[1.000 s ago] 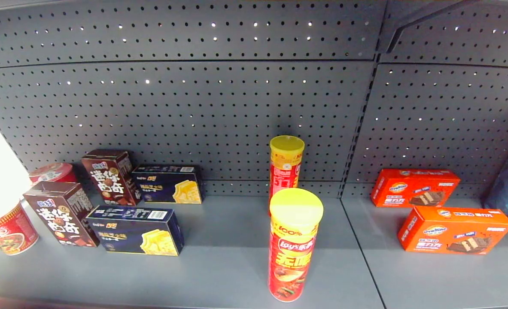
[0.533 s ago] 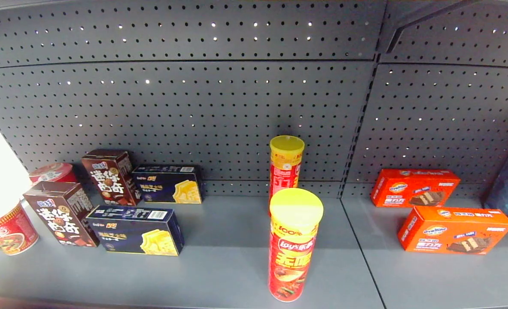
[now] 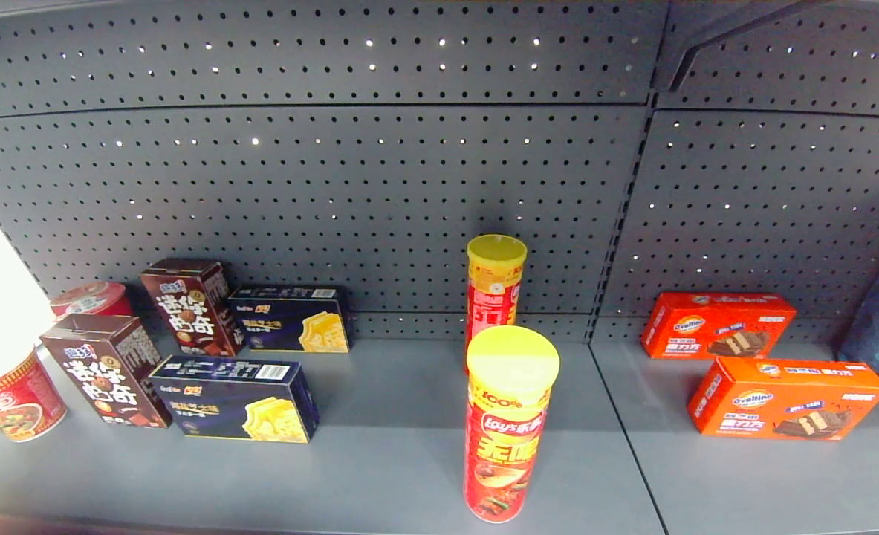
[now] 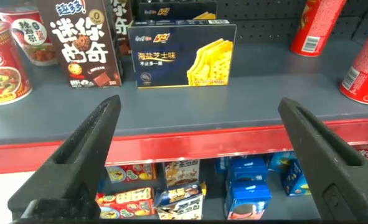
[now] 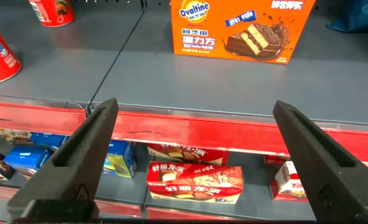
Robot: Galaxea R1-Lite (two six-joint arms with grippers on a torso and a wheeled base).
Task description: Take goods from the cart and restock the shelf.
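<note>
Navy box [image 4: 182, 55] beyond left jaws, orange box [image 5: 236, 31] beyond right jaws

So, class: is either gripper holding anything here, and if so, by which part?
Nothing is held. The left gripper and the right gripper are both open and empty.

Three cameras on one shelf [image 3: 409, 453].
The head camera stands high and looks forward and down onto the board and its pegboard back [image 3: 335, 186]. Both wrist cameras sit low and close before the red front edge [image 4: 190, 140], facing in, each peering out between wide-spread fingers. The left gripper [image 4: 199, 102] faces the navy box [image 4: 184, 56], and the right gripper [image 5: 196, 104] faces the orange box [image 5: 233, 31]. All three catch the front chip can [image 3: 510, 423].
</note>
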